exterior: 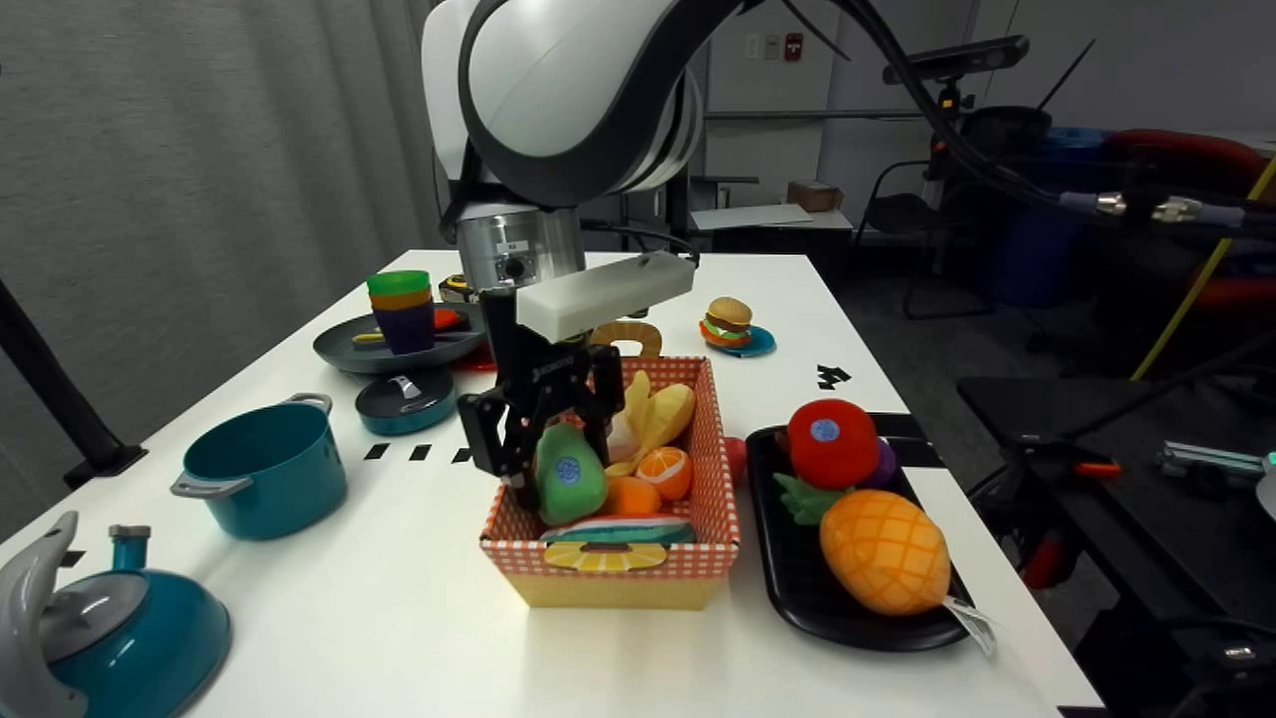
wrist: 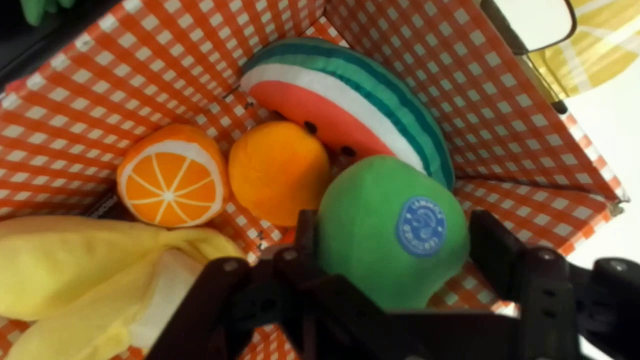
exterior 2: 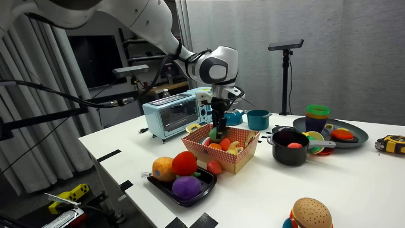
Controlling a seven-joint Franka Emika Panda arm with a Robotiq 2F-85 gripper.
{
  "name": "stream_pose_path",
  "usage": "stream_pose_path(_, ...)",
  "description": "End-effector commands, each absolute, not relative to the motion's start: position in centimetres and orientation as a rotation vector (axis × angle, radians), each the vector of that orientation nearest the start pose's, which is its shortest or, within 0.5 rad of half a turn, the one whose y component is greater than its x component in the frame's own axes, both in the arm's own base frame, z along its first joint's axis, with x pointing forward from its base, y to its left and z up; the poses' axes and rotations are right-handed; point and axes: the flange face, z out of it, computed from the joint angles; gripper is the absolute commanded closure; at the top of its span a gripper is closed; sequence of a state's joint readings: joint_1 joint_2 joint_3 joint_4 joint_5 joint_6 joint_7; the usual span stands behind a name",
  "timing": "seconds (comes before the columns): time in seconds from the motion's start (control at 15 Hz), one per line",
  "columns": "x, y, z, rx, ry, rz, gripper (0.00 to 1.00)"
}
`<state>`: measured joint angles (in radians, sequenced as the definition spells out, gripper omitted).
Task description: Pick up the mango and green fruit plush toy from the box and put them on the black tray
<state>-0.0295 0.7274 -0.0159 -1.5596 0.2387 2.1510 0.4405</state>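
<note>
The green fruit plush toy (exterior: pixel 570 484) has a blue round label; it also shows in the wrist view (wrist: pixel 390 220) and in an exterior view (exterior 2: pixel 216 134). My gripper (wrist: pixel 394 230) has one finger on each side, both seeming to touch it, inside the chequered box (exterior: pixel 713 479). Its narrow end points up toward my palm and is partly hidden. It overlaps the watermelon plush (wrist: pixel 350 95) in the wrist view. I cannot tell which fruit is the mango. The black tray (exterior: pixel 797 588) beside the box holds the orange textured fruit (exterior: pixel 882 553), red fruit (exterior: pixel 832 444) and purple fruit (exterior 2: pixel 186 187).
The box also holds an orange slice (wrist: pixel 170 195), an orange fruit (wrist: pixel 277 172) and a yellow banana (wrist: pixel 75 270). A red fruit (exterior 2: pixel 214 167) lies between box and tray. A black pot (exterior 2: pixel 291 148), teal pot (exterior: pixel 264 469), kettle (exterior: pixel 140 638) and toaster oven (exterior 2: pixel 177 110) stand around.
</note>
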Motion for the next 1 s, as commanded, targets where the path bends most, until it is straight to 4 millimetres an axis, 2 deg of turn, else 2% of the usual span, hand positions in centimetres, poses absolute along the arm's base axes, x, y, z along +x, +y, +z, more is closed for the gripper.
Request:
stream_pose_path(0.0,70.0,-2.1,20.7,-2.811,0.909,0.275,0.52)
stream_pose_path(0.2,69.8,-2.3,21.3,-2.812,0.905,0.266,0.75)
stream_pose_path(0.4,68.9,-2.3,22.3,-2.820,0.900,0.256,0.93)
stream_pose_path(0.67,67.2,-2.3,24.1,-2.832,0.889,0.237,0.97)
stream_pose_path(0.73,66.7,-2.2,24.7,-2.835,0.885,0.232,0.95)
stream_pose_path(0.93,64.3,-2.1,26.6,-2.850,0.859,0.215,0.95)
